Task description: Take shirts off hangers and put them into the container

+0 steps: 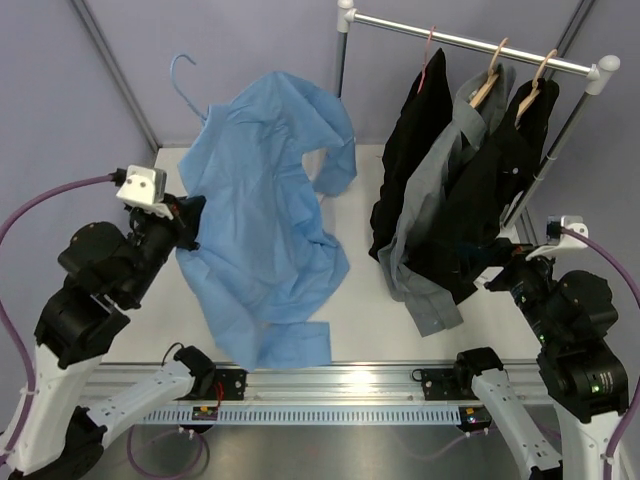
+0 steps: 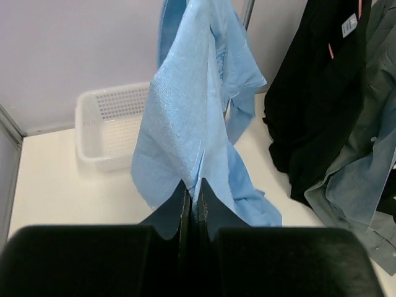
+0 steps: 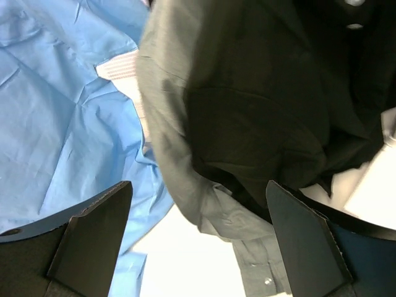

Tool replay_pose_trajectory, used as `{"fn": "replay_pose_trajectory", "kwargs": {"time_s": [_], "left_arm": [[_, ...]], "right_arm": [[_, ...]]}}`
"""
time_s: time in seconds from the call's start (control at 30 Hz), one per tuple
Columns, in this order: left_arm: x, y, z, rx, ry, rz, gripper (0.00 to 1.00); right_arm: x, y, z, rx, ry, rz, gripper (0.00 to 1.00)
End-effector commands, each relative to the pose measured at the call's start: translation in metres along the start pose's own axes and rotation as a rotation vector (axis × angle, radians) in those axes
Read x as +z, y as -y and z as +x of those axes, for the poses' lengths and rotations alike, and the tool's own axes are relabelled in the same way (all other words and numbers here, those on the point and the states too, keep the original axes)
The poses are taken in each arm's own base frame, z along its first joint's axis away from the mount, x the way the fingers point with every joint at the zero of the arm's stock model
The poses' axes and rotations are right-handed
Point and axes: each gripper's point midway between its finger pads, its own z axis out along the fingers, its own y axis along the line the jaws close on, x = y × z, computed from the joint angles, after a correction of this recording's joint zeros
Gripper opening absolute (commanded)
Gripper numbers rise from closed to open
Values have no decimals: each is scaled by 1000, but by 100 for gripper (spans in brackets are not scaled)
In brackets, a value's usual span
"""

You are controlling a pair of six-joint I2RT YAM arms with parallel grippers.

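Fingers clamped on fabric, the left gripper (image 2: 189,207) is holding the long-sleeved light blue shirt (image 1: 260,220) up over the tabletop (image 1: 370,300), near the empty white perforated plastic basket (image 2: 93,111). On the chrome rail (image 1: 470,45), a grey collared shirt (image 1: 440,190) and two black collared shirts (image 1: 410,150) are hanging, yet to come off, beside the right gripper (image 3: 198,185) with its fingers (image 3: 93,235) spread wide.

My left arm is folded with the elbow high and the forearm reaching inward over the bench. The left gripper (image 1: 189,224) has its jaws pinched together on the blue shirt (image 1: 262,210). My right arm is bent at the right edge, and the right gripper (image 3: 198,195) points inward with its jaws spread wide.
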Motion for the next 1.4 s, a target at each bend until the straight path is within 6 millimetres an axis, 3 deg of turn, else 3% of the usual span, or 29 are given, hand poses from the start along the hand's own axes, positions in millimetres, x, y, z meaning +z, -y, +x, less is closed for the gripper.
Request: {"fn": "replay_pose_trajectory", "kwargs": {"time_s": [0.0,0.07,0.2,0.3,0.43,0.5,0.53,0.57,0.67,0.87,1.0,1.37], "left_arm": [[0,6,7,71,-15,54,0],[5,30,31,83,-74,185,0],[19,58,79,121,-205,335,0],[24,73,98,127,-236,415,0],[32,95,107,117,-218,532,0],[35,103,116,101,-245,568,0],[41,106,126,96,-274,577,0],[41,109,129,87,-284,592,0],[45,113,145,81,-311,612,0],[49,109,156,90,-330,586,0],[50,104,160,99,-334,560,0],[49,102,159,105,-324,551,0]], "right_arm": [[13,-30,-11,-37,-38,-147,100],[23,-35,-15,-66,-42,-173,100],[42,-44,-28,-85,-23,-209,99],[63,-54,-30,-60,-47,-252,99],[92,-76,-27,-59,-69,-319,100],[116,-83,-25,-103,-73,-304,100],[120,-98,-24,-120,-70,-341,99],[138,-101,-14,-137,-96,-325,99],[162,-130,-1,-142,-114,-380,99],[192,-187,14,-182,-106,-468,99],[190,-221,16,-188,-89,-551,96],[213,-242,45,-173,-146,-572,79]]}}
